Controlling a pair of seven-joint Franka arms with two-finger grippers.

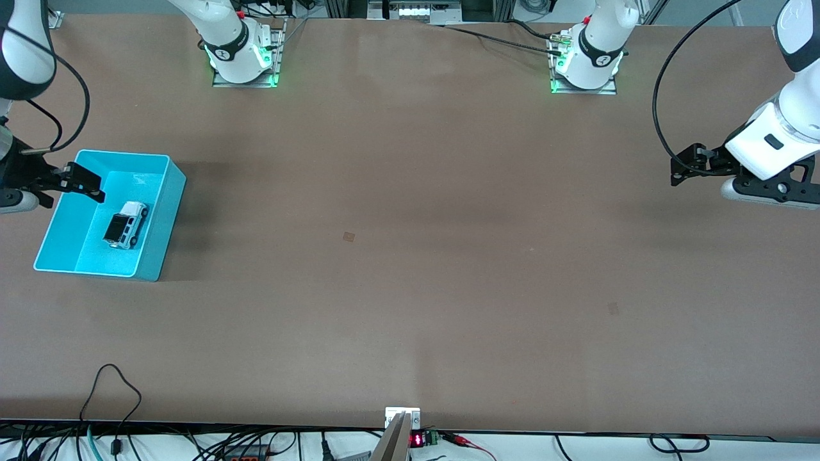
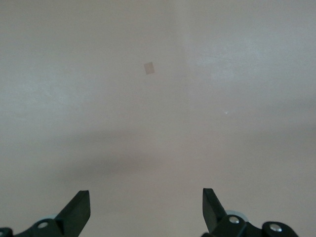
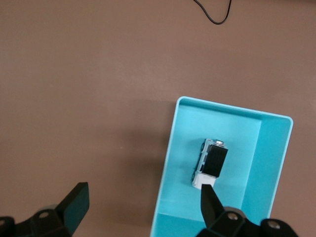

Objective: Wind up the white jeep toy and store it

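Observation:
The white jeep toy (image 1: pixel 126 224), white with a black roof panel, lies inside the cyan bin (image 1: pixel 163 221) at the right arm's end of the table. The right wrist view shows it on the bin floor (image 3: pixel 211 169), inside the bin's wall (image 3: pixel 274 163). My right gripper (image 1: pixel 86 184) is open and empty, up in the air over the bin's outer rim; in its own view (image 3: pixel 145 200) one finger is over the bin and one over bare table. My left gripper (image 1: pixel 684 168) is open and empty over bare table at the left arm's end, and it waits (image 2: pixel 146 205).
Two small tape marks lie on the brown table, one near the middle (image 1: pixel 349 236) and one nearer the front camera toward the left arm's end (image 1: pixel 613 308). A black cable loop (image 1: pixel 115 390) lies on the table near the front edge. The arm bases (image 1: pixel 243 61) stand along the back.

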